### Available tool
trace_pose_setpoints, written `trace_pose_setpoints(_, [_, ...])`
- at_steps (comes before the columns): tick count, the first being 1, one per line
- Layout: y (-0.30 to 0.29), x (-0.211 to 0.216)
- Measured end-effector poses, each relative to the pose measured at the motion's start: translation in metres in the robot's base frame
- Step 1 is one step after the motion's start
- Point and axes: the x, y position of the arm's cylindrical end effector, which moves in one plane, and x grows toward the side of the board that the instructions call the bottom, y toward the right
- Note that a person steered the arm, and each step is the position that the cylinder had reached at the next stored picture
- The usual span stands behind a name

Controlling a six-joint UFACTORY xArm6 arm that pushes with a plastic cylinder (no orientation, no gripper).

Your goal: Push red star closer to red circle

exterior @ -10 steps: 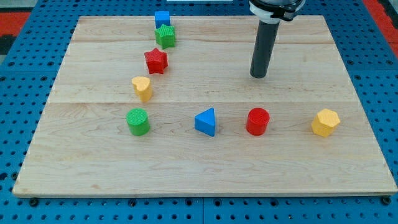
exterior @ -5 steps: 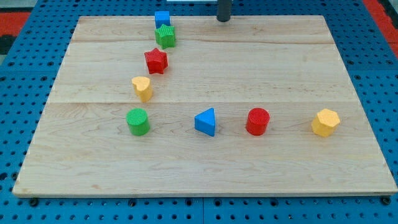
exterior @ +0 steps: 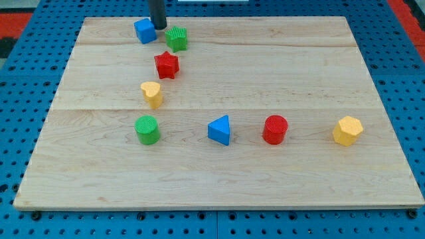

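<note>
The red star [exterior: 167, 65] lies in the upper left part of the wooden board [exterior: 332, 73]. The red circle [exterior: 275, 129] stands lower, right of centre, well apart from the star. My tip [exterior: 159, 26] is at the board's top edge, between the blue cube [exterior: 145, 30] on its left and the green star [exterior: 176, 38] on its right. It touches or nearly touches the blue cube. The tip is above the red star, with the green star between them.
A yellow heart-shaped block [exterior: 152, 94] and a green cylinder [exterior: 147, 129] lie below the red star. A blue triangle [exterior: 220, 130] sits just left of the red circle. A yellow hexagon [exterior: 347, 131] is at the right.
My tip moved from the board's right middle up to the top edge, then left. The blue cube has been shoved left and turned. The other blocks have not moved.
</note>
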Motion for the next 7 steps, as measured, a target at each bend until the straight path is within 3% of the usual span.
trace_pose_setpoints(3, [0.027, 0.157])
trace_pose_setpoints(5, [0.098, 0.169])
trace_pose_setpoints(6, [0.16, 0.179])
trace_pose_setpoints(7, [0.197, 0.207])
